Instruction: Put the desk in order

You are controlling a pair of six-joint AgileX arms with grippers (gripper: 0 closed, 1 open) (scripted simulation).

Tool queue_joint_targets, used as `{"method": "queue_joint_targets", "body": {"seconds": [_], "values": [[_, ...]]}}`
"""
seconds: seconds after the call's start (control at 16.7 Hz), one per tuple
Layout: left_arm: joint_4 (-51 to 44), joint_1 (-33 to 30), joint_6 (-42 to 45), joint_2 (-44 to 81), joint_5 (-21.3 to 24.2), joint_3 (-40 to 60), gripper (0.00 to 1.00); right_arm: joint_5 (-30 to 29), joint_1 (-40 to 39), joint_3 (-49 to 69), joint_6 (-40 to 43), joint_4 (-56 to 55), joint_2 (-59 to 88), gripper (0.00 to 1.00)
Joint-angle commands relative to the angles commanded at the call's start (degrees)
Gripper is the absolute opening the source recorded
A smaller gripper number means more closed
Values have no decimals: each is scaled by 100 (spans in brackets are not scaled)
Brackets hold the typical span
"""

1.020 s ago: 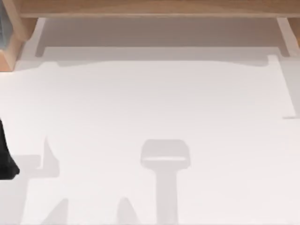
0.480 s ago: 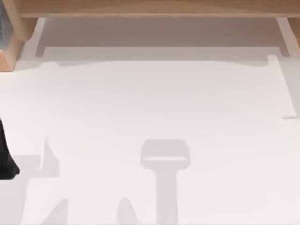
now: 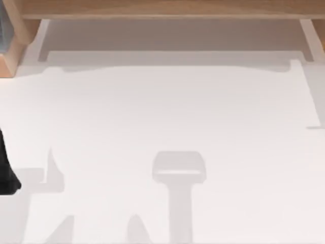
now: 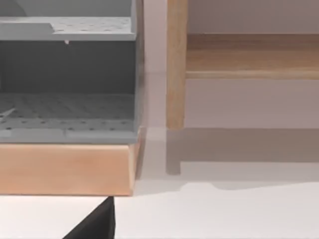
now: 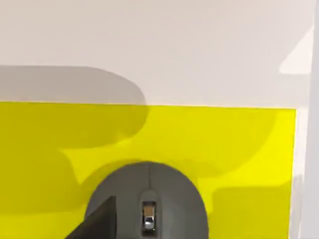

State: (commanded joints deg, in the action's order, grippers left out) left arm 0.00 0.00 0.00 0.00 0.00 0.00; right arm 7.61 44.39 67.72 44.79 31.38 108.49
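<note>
Nothing has moved across the 3 top views: the worktop (image 3: pixel 167 107) looks the same, shadows and all, and the dark bit of my left arm (image 3: pixel 6 170) sits at the same spot on the left edge of the frame.

From the right wrist view I judge the step in hand to be taking the mouse (image 5: pixel 149 199). It lies on a yellow mat (image 5: pixel 209 144), at the lower middle of that frame, its scroll wheel toward the bottom edge. To do this well I should come straight down over it, span its 2 sides evenly, and close gently so it does not skid on the mat. A dark wedge at the lower left of that frame, overlapping the mouse, may be part of my right claw; whether its fingers are apart or together I cannot tell.

My left arm looks idle. Its wrist view faces the worktop's back corner: a grey rack (image 4: pixel 67 79) on a wooden base (image 4: pixel 65 169) in the left half of the frame, a wooden upright (image 4: pixel 176 64) just beside it. Of my left claw I cannot tell the state either.
</note>
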Motion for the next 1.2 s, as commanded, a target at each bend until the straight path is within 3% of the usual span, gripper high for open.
{"method": "queue_joint_targets", "body": {"seconds": [0.66,1.2], "values": [[0,0,0,0,0,0,100,1409,505,-1753,1937,-5672,-56,100],[0,0,0,0,0,0,100,2680,318,-3431,3621,-10342,368,100]]}}
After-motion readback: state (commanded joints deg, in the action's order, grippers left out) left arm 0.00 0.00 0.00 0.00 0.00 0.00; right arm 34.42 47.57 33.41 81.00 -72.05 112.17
